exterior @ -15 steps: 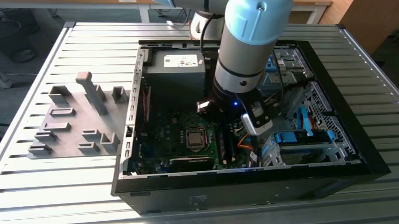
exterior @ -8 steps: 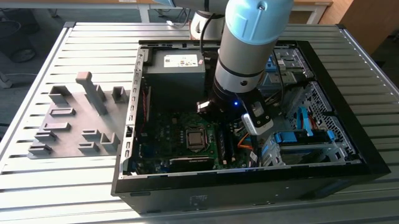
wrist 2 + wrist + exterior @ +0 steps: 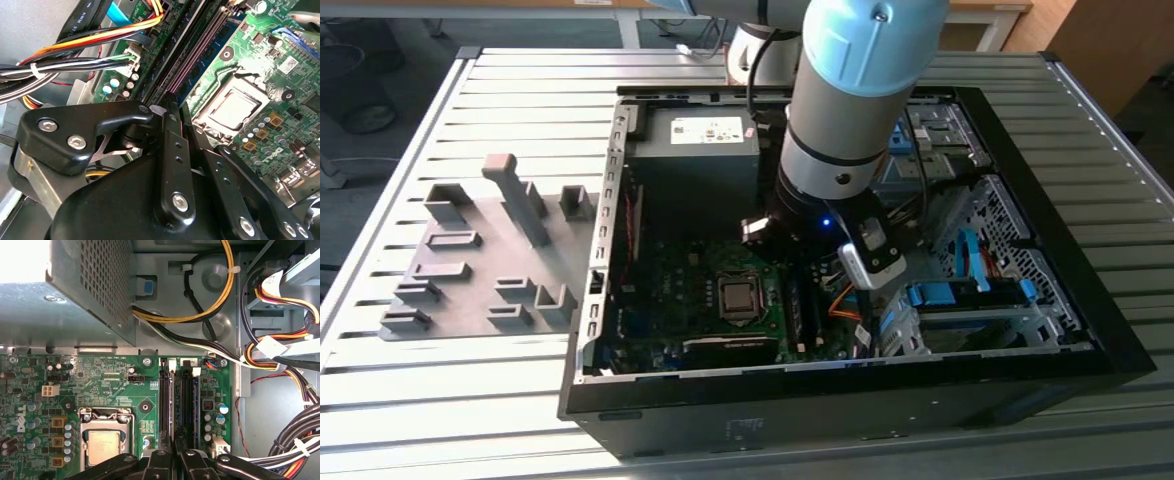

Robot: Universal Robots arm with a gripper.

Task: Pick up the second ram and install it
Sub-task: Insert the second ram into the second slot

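Observation:
My gripper [image 3: 817,262] is down inside the open computer case [image 3: 854,400], low over the motherboard. In both wrist views its black linkage sits right above the long dark memory slots [image 3: 165,410] beside the processor socket [image 3: 102,445]. A green-blue ram stick [image 3: 196,410] stands edge-on in the outermost slot, and it also appears beside the gripper [image 3: 177,112] as a blue strip [image 3: 220,42]. I cannot tell whether this stick is the second ram. Whether anything sits inside the gripper [image 3: 175,452] is hidden by its own body.
Bundled yellow, orange and black cables [image 3: 280,355] hang close beside the slots. The grey power supply [image 3: 696,150] stands behind the board, and a drive cage [image 3: 974,310] with blue parts is at the exterior view's right. A grey tray [image 3: 467,300] with upright blocks lies outside the case on the slatted table.

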